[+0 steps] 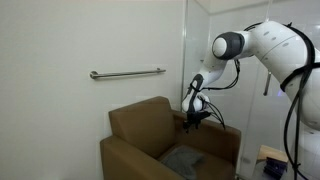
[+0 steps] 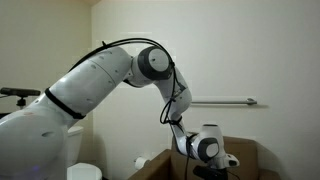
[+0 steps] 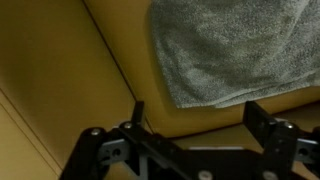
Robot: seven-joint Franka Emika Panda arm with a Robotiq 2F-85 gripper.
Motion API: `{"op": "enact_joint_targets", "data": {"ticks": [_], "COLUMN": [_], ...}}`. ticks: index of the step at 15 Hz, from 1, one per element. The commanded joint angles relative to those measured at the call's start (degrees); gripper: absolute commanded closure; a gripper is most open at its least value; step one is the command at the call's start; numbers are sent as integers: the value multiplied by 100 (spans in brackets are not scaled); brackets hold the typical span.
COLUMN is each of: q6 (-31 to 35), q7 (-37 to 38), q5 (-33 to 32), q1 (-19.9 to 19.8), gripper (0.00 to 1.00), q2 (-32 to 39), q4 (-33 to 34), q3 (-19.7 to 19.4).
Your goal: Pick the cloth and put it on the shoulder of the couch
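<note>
Wrist view shows one cloth (image 3: 235, 45) and one pincer (image 3: 195, 110), jaws apart.

cloth (image 3: 235, 50) cropped above, couch (image 1: 140, 130) cropped below

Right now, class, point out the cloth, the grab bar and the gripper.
cloth (image 3: 235, 50), wrist view, middle of the fabric
grab bar (image 1: 128, 73), an exterior view, mid-rail
gripper (image 3: 195, 107), wrist view, midway between its fingertips
</note>
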Motion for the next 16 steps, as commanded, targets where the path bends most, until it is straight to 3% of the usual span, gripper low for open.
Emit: {"op": "enact_joint_targets", "data": {"ticks": [1, 6, 10, 16], "q6": [186, 831, 1526, 1813], "q7": [-20, -193, 94, 302], "q5": [93, 183, 110, 135], "q1": [63, -66, 330, 705], "gripper": [0, 0, 0, 0], "q2": [165, 691, 1205, 1997], "q4": [-29, -32, 70, 478], "q3": [47, 591, 411, 215]}}
